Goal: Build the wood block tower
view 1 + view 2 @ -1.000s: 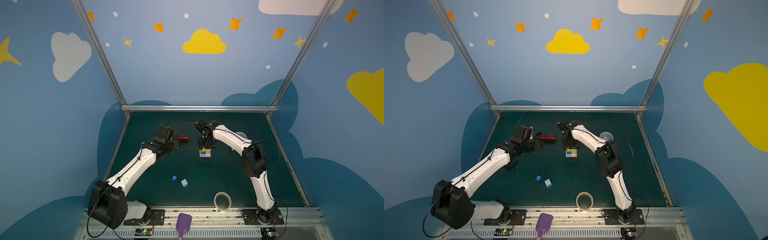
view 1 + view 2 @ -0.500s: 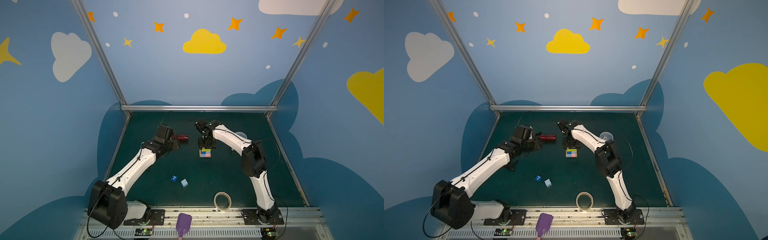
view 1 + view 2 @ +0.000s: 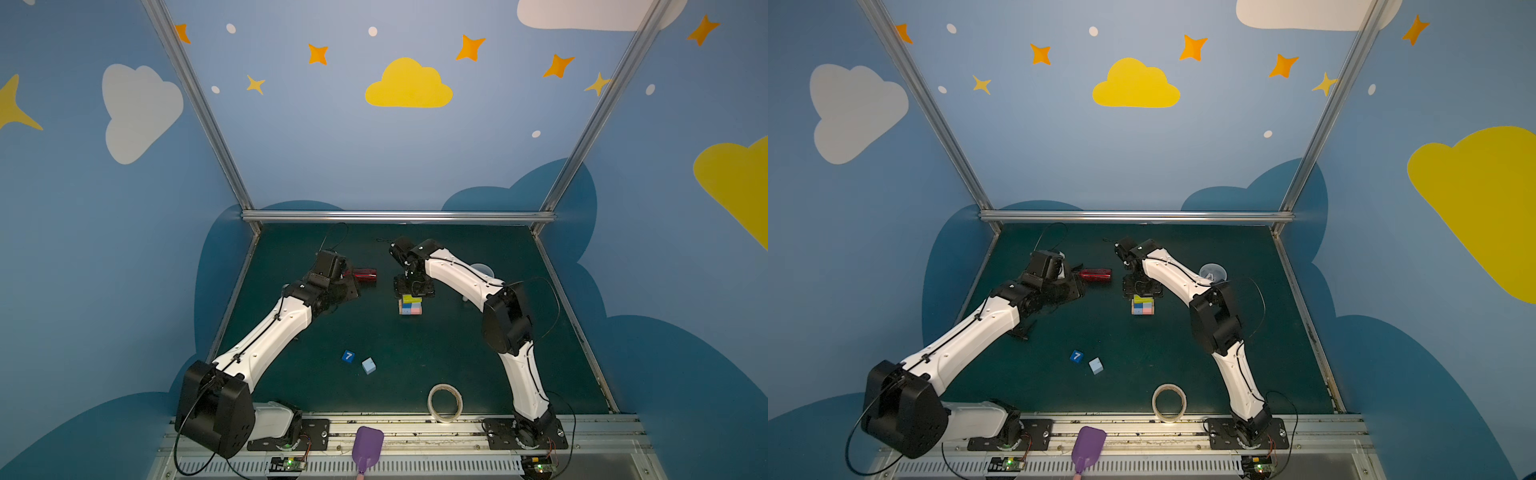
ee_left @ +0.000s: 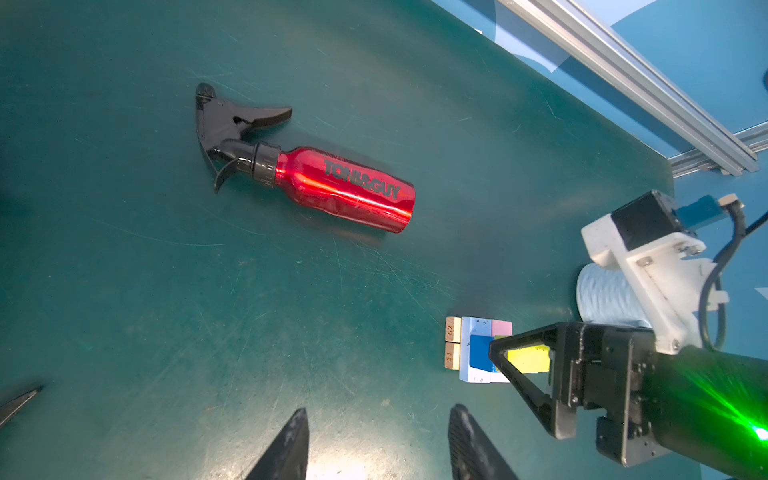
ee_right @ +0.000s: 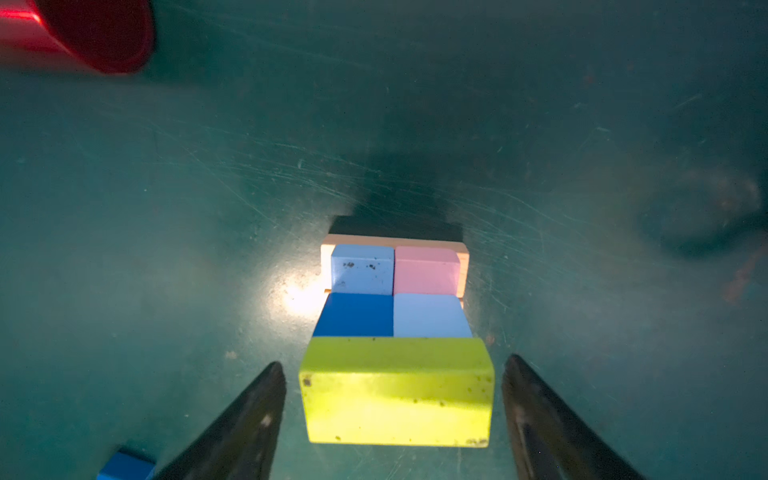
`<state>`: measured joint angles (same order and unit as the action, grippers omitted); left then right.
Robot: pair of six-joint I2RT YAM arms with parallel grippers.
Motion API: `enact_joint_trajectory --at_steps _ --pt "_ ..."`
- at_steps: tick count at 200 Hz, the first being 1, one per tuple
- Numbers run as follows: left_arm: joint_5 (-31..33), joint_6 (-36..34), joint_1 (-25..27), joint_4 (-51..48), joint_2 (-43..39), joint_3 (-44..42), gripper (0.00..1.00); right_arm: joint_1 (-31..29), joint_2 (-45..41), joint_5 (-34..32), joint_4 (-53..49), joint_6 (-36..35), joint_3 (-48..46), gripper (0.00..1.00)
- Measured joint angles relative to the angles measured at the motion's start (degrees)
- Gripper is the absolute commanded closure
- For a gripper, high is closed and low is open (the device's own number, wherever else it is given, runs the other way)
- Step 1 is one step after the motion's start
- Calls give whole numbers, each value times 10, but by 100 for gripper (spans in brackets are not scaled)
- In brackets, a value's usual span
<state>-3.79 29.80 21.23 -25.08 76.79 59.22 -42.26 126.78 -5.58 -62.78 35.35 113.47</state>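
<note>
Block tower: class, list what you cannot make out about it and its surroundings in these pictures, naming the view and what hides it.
- Layers under the yellow-green block: right wrist view, the block covers them.
- Far side of the tower: both top views, the right gripper overlaps it.
- Most of the red bottle: right wrist view, cut off by the edge, blurred.
- Body of the left gripper: left wrist view, cut off by the bottom edge.

Bright block tower point(image 3: 410, 306), dark green worktop point(image 3: 415, 353)
Yellow-green block point(image 5: 397, 390) between black fingers point(image 5: 241, 428); beyond it dark blue cube point(image 5: 355, 314), light blue cube point(image 5: 430, 316), pink block point(image 5: 426, 270).
</note>
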Motion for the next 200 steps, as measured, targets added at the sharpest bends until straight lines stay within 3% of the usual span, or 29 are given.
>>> enact_joint_trajectory --at_steps 97,171,185,200 --pt "0 0 -2 0 0 0 46 0 -22 -28 -3 0 0 13" --pt "2 0 -2 0 2 0 46 3 -223 -30 50 -14 -90 14" --pt "-1 0 -2 0 7 0 48 8 -259 -27 73 -19 -129 20" --pt "-12 1 -2 0 18 0 53 21 -285 -19 101 -27 -172 49"
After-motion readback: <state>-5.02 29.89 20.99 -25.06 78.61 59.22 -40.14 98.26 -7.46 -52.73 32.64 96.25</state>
